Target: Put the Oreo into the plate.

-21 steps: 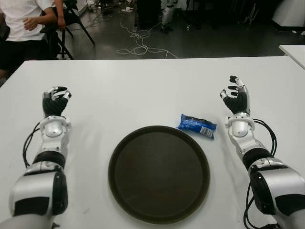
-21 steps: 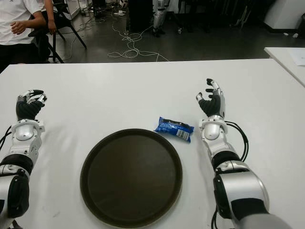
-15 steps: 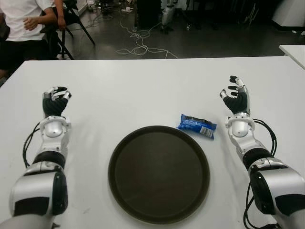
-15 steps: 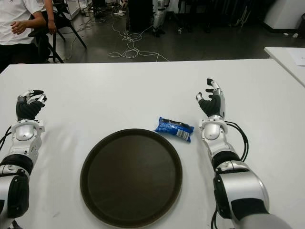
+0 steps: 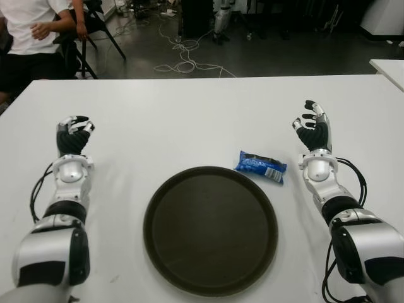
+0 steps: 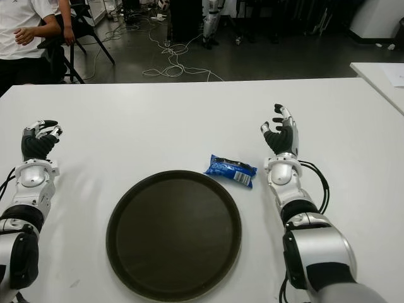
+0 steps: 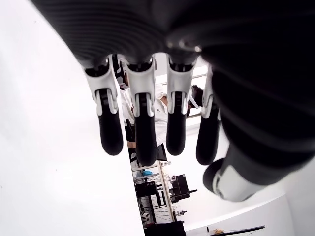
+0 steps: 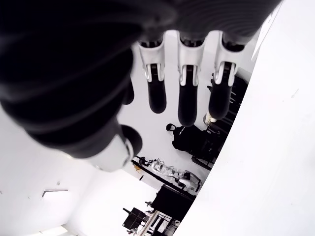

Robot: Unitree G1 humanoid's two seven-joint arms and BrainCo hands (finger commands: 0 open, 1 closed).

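A blue Oreo packet [image 5: 261,166] lies flat on the white table [image 5: 189,120], just past the upper right rim of a round dark brown plate [image 5: 210,228]. The plate holds nothing. My right hand [image 5: 312,130] is to the right of the packet, a short way off, palm facing inward, its fingers [image 8: 186,93] relaxed and holding nothing. At the table's left side, well away from the plate, is my left hand [image 5: 72,136]. Its fingers [image 7: 142,125] are loosely bent around nothing.
A person in a white shirt [image 5: 28,25] sits beyond the table's far left corner, beside a chair. Cables [image 5: 183,60] lie on the dark floor behind. A second white table's corner [image 5: 388,68] shows at the far right.
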